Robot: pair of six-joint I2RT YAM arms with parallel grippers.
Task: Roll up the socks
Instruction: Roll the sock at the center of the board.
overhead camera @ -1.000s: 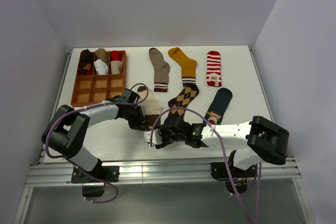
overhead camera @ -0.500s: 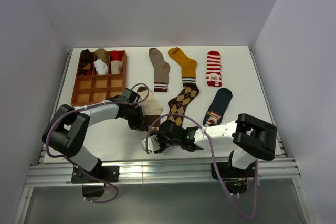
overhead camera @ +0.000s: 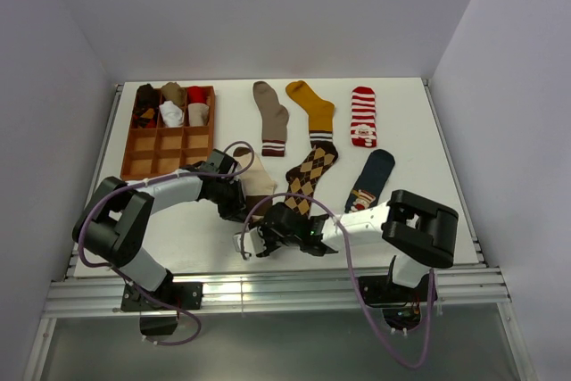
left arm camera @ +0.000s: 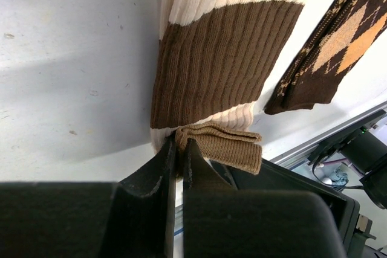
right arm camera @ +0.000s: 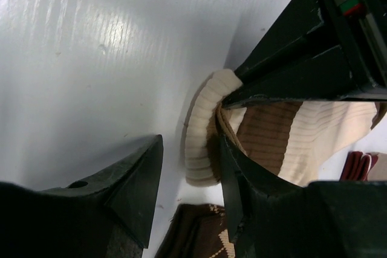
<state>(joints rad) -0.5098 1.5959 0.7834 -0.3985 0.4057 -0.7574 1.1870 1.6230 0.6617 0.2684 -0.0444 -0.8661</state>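
Guessing the left gripper (left arm camera: 180, 146) is clamped on the cream-and-brown sock (left arm camera: 225, 70) by its cuff so the right gripper (right arm camera: 188, 149), jaws apart, can roll it.

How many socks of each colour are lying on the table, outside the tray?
Taupe sock: 1
Mustard yellow sock: 1
Red-and-white striped sock: 1
Navy sock: 1
Brown argyle sock: 1
Cream-and-brown sock: 1
Total: 6

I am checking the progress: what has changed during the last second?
The right gripper slid left toward the near edge, open around the rolled cuff of the cream-and-brown sock. The left gripper stayed in place, shut on that cuff. The other socks did not move.
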